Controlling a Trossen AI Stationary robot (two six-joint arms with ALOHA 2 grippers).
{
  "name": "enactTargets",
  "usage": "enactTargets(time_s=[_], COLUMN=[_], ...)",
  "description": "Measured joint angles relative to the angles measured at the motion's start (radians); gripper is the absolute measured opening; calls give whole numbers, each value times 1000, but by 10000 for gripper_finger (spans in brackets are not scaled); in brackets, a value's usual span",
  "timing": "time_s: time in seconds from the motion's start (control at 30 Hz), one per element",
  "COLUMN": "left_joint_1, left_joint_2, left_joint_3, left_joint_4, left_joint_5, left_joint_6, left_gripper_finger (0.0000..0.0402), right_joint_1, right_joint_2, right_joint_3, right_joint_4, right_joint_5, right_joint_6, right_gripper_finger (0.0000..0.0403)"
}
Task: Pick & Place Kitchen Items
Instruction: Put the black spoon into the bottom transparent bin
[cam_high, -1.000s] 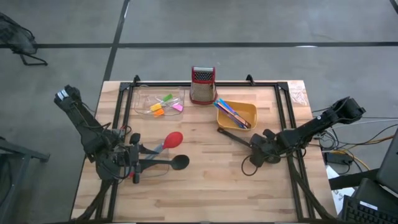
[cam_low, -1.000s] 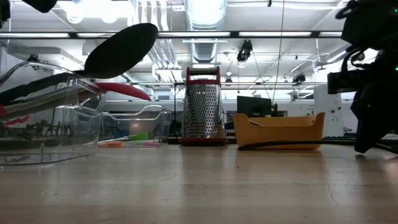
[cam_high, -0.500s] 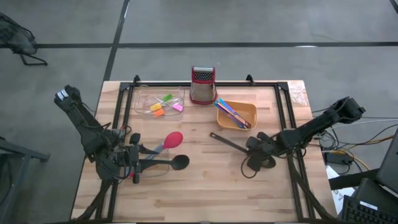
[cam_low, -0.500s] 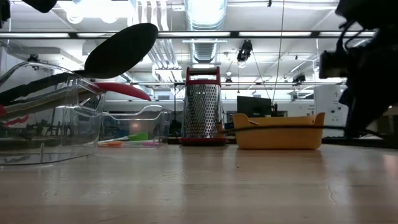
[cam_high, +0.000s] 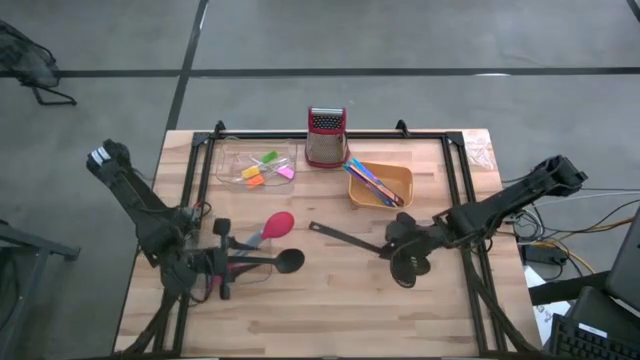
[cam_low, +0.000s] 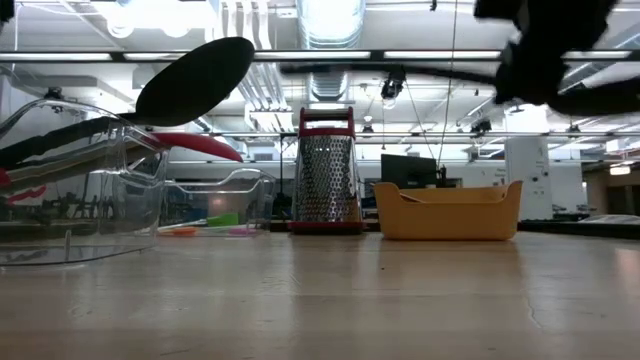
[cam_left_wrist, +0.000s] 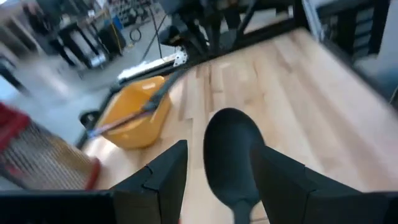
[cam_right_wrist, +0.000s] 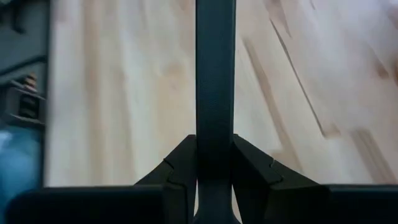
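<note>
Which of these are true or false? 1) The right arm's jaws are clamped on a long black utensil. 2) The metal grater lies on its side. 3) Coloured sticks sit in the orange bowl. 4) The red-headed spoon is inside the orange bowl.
1) True: the right gripper is shut on the long black utensil, carried above the table.
2) False: the grater stands upright.
3) True: the sticks lie in the orange bowl.
4) False: the red-headed spoon is by the left gripper, far from the bowl.
</note>
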Motion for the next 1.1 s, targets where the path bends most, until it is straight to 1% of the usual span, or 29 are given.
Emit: enactTargets(time_s=[0.1,0.17,0.27,0.3,0.37,0.43,0.53,0.7,0.77,0.93,1.1], left_joint_1=[19,28,41,44,54,66,94,145,164,180,203], left_joint_2=[61,101,151,161,177,191,218,275,306,383,438], left_joint_3=[0,0,0,0,2,21,62,113,132,180,225], left_joint_4=[71,146,293,337,415,454,462,395,380,377,371], left_joint_5=[-14,-64,-174,-194,-196,-191,-190,-109,-109,-112,-134], left_joint_6=[134,199,316,362,455,499,511,510,509,572,597], left_gripper_finger=[181,181,181,181,181,181,181,181,181,181,181], right_joint_1=[-4,-5,-6,-6,-7,-13,-22,-46,-61,-102,-129], right_joint_2=[0,0,3,9,21,49,104,216,257,347,417], right_joint_3=[67,105,143,156,179,208,258,376,434,578,681], right_joint_4=[-9,-16,-16,-23,-57,-88,-145,-156,-184,-319,-359], right_joint_5=[-9,-16,-31,-33,-35,-34,-37,-79,-81,-81,-103], right_joint_6=[-1,0,2,3,11,32,69,69,63,58,22], right_gripper_finger=[69,72,73,72,70,71,76,75,71,74,76])
